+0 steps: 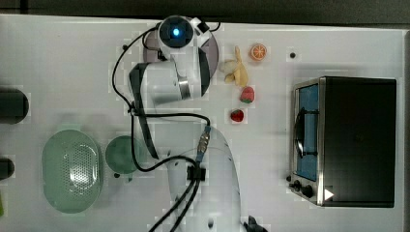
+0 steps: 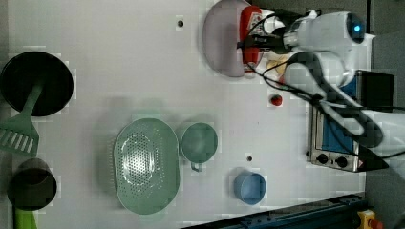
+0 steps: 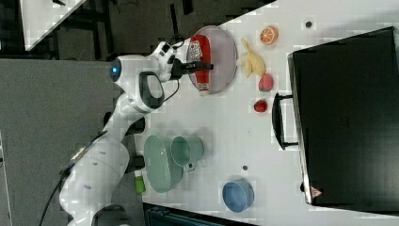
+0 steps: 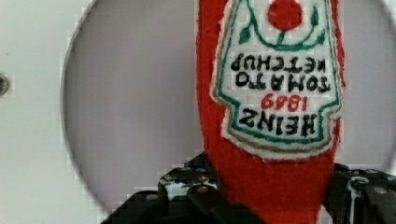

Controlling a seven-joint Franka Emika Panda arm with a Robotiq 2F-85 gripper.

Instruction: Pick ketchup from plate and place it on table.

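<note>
- A gripper (image 4: 271, 196) has its two dark fingers (image 4: 187, 191) pressed against either side of the ketchup (image 4: 271, 93), part-way open to the bottle's width and closed on its red body.
- The ketchup is held above the plate (image 4: 135, 107), label up; the label reads "Heinz Tomato Ketchup".
- In the right view the ketchup (image 3: 201, 61) stretches above the plate (image 3: 226, 52), its whitish cap end reaching the plate's lower rim, with the gripper (image 3: 193, 67) clamped at mid-bottle.
- In the left view the ketchup (image 2: 250, 24) is held over the plate's (image 2: 219, 43) right edge, the gripper (image 2: 258, 42) across it.
- The plate rests on the table (image 3: 226, 136), near its far edge as the right view shows it.
- Just to the right view's right of the plate lie a banana (image 3: 253, 61), an orange slice (image 3: 269, 35) and two strawberries (image 3: 266, 82).
- A black toaster oven (image 3: 343, 117) stands further to the right view's right.
- Toward the right view's bottom, well apart from the plate, sit a green colander (image 3: 160, 162), a green cup (image 3: 187, 150) touching it, and a blue bowl (image 3: 237, 195).
- The white arm (image 1: 169, 82) covers most of the plate (image 1: 212, 46) in the top view.
</note>
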